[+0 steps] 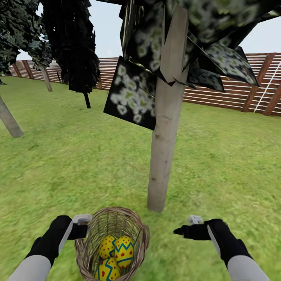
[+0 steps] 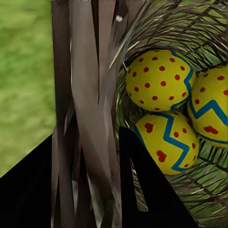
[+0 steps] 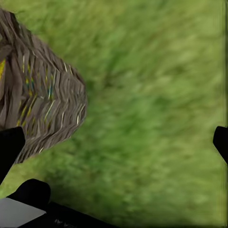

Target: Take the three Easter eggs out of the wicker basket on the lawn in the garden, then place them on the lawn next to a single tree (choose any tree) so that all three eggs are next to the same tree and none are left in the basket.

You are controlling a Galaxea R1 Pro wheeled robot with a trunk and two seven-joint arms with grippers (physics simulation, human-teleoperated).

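While waiting on the first pick: wide green lawn (image 1: 218, 156) ringed by a brown slat fence (image 1: 218, 91), black-foliaged trees off to the left. Dead ahead, pale grey-beige tree (image 1: 166, 128), trunk base planted just beyond the wicker basket (image 1: 138, 230) and a touch to its right. Basket held up off the grass by the left gripper, between the two arms, all three Easter eggs (image 1: 117, 249) still nested at the bottom, pressed together, none out yet. Left gripper (image 1: 80, 224) right at the basket's left rim, and from the left wrist view, dark fingers (image 2: 142, 190) straddling the woven wall, one outside, one inside, with the eggs (image 2: 164, 95) just past the inner finger, deeper in the bowl; jaws apart, clamped around the wall. Right gripper (image 1: 193, 228) well clear on the basket's right, hovering over bare grass, jaws wide apart, holding nothing. Left arm clearly nearer. Probably a move of the basket, left gripper keeping hold of the rim.
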